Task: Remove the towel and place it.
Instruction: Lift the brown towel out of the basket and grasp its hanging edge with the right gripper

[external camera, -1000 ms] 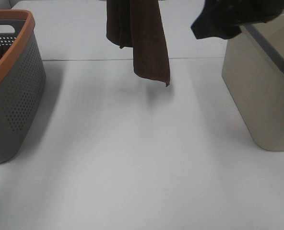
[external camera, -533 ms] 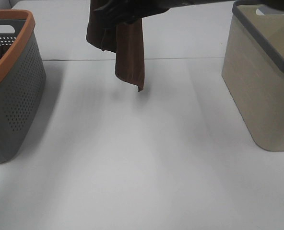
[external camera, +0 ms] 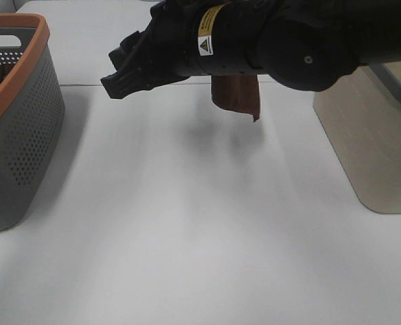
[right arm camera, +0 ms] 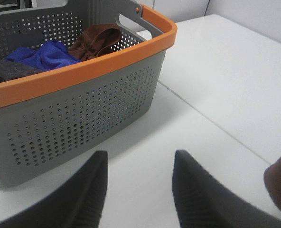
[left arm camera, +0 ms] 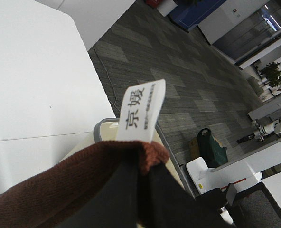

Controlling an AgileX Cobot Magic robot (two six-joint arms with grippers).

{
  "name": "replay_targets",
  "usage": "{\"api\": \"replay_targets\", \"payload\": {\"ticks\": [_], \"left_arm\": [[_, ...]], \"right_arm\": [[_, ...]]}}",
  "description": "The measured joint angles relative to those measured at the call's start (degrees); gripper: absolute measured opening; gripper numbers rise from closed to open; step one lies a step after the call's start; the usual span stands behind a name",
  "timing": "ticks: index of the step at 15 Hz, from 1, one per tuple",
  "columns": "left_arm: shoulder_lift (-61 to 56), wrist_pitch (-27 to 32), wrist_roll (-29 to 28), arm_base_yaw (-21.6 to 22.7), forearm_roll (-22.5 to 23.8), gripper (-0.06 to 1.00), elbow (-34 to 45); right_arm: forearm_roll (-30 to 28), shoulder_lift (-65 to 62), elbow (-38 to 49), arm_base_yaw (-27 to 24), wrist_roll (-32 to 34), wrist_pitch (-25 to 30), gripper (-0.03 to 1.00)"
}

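Now: towel (external camera: pixel 236 98) hangs in air above far side of table (external camera: pixel 187 223), between grey basket (external camera: pixel 17 128) and beige basket (external camera: pixel 366 149), lower corner clear of surface. My left gripper (left arm camera: pixel 141 178) clamped on its edge, white tag (left arm camera: pixel 140 111) sticking up just beside pinch. My right gripper (right arm camera: pixel 136 185) fingers apart, holding nothing; arm reaches across in front of towel, tip pointing at grey basket. Blue cloth (right arm camera: pixel 45 54) and brown cloth (right arm camera: pixel 95 40) lie inside that basket.

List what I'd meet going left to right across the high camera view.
grey basket → right hand → towel → beige basket
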Motion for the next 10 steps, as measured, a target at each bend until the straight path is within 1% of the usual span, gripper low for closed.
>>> {"api": "replay_targets", "payload": {"ticks": [2, 5, 7, 8, 10], "left_arm": [[0.0, 0.1, 0.0, 0.0, 0.0, 0.01, 0.0], [0.0, 1.5, 0.0, 0.0, 0.0, 0.01, 0.0], [0.0, 2.0, 0.0, 0.0, 0.0, 0.01, 0.0], [0.0, 2.1, 0.0, 0.0, 0.0, 0.01, 0.0], [0.0, 2.1, 0.0, 0.0, 0.0, 0.01, 0.0]], "right_arm": [[5.4, 1.1, 0.0, 0.0, -2.5, 0.3, 0.43], [14.3, 1.2, 0.0, -0.3, -8.3, 1.7, 0.43], [19.5, 1.2, 0.0, -1.6, -12.0, 2.1, 0.43], [21.3, 1.2, 0.0, -2.4, -13.3, 1.9, 0.44], [22.6, 1.2, 0.0, -3.8, -14.8, 0.2, 0.50]]}}
